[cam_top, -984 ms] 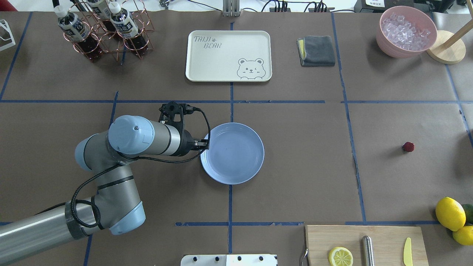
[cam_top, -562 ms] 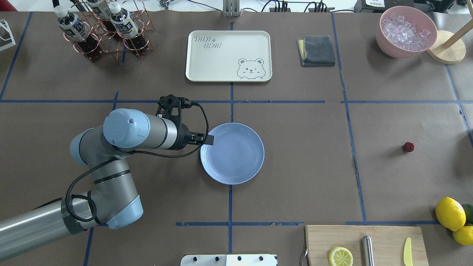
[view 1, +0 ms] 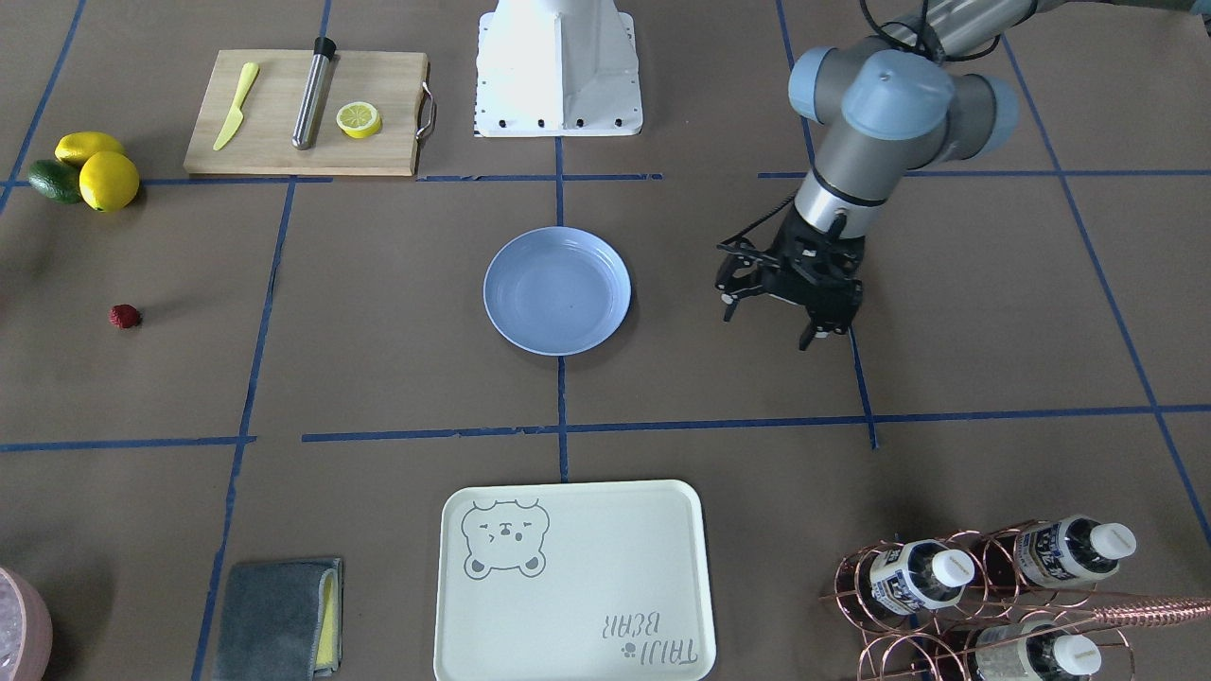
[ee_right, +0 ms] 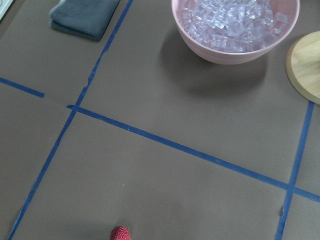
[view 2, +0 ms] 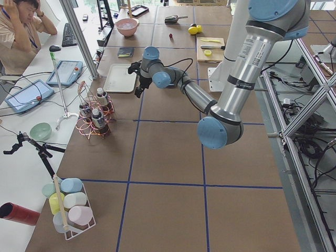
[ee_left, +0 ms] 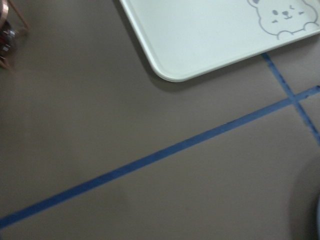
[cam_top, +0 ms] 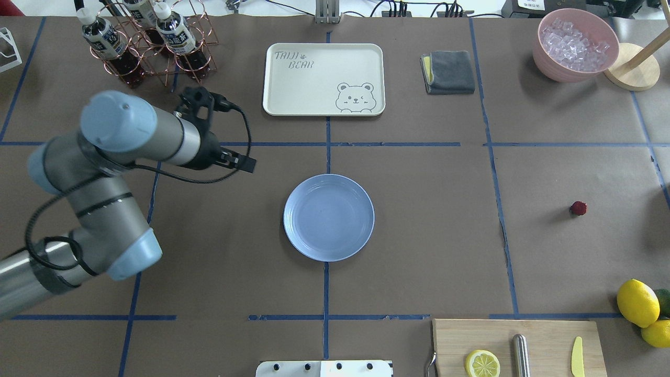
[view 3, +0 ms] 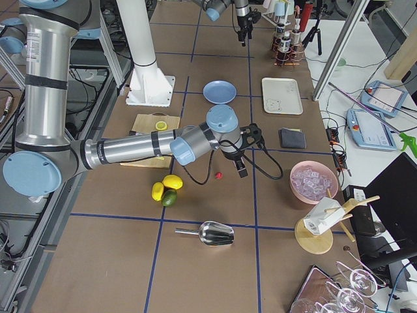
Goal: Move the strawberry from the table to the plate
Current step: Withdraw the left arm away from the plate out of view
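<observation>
The strawberry (cam_top: 578, 208), small and dark red, lies alone on the brown-paper table (cam_top: 434, 235) at the right. It also shows at the bottom edge of the right wrist view, strawberry (ee_right: 120, 233). The empty light-blue plate (cam_top: 328, 217) rests at the table's centre. My left gripper (view 1: 768, 326) hangs open and empty above the table, left of and beyond the plate. The right gripper (view 3: 241, 171) shows only in the exterior right view, close beside the strawberry (view 3: 219, 175); it is open.
A cream bear tray (cam_top: 323, 78), a grey cloth (cam_top: 447, 71) and a pink bowl of ice (cam_top: 576, 44) line the far side. A copper bottle rack (cam_top: 146, 42) stands far left. The cutting board (cam_top: 518, 345) and lemons (cam_top: 637, 302) sit near right.
My left arm has drawn back from the plate's left rim, moving left and toward the far side near the bottle rack. Plate and strawberry have not moved.
</observation>
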Robot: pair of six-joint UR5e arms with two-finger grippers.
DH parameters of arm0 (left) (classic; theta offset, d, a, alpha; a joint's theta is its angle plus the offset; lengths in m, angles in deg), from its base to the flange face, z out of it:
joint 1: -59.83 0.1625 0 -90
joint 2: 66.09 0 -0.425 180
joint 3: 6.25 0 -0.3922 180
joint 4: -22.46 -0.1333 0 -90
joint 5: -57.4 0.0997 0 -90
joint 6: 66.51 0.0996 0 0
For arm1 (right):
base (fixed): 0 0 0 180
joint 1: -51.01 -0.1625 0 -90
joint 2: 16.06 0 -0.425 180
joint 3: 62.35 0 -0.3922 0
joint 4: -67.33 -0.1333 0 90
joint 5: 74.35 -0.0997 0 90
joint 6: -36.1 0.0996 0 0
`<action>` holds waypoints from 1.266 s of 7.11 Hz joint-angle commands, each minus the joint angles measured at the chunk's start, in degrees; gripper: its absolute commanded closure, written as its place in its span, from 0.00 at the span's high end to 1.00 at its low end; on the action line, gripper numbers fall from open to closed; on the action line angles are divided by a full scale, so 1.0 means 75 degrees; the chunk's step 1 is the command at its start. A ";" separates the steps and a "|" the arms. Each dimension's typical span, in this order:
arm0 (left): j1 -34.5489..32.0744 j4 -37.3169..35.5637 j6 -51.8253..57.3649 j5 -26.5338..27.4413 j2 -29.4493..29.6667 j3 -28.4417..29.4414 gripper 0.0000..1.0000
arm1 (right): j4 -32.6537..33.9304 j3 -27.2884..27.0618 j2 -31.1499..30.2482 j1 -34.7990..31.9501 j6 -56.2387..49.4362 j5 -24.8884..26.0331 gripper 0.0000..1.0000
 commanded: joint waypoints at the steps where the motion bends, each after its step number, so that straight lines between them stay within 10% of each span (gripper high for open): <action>1: -0.2639 -0.1721 0.3449 -0.1159 -0.0559 0.0582 1.00 | -0.0081 -0.0024 0.0007 0.0257 0.0135 0.0018 1.00; 3: -0.4272 -0.2596 0.5407 -0.1532 -0.0769 0.1893 1.00 | -0.0081 -0.0070 0.0007 0.0398 0.0147 0.0088 1.00; 6: -0.4913 -0.1964 0.5411 -0.2520 -0.2690 0.1037 1.00 | -0.0127 -0.0666 -0.0097 0.1798 0.2364 0.0996 1.00; 9: -0.4913 -0.1952 0.5411 -0.2531 -0.2647 0.0985 1.00 | -0.2545 0.0298 -0.0766 0.3219 0.3554 0.2242 1.00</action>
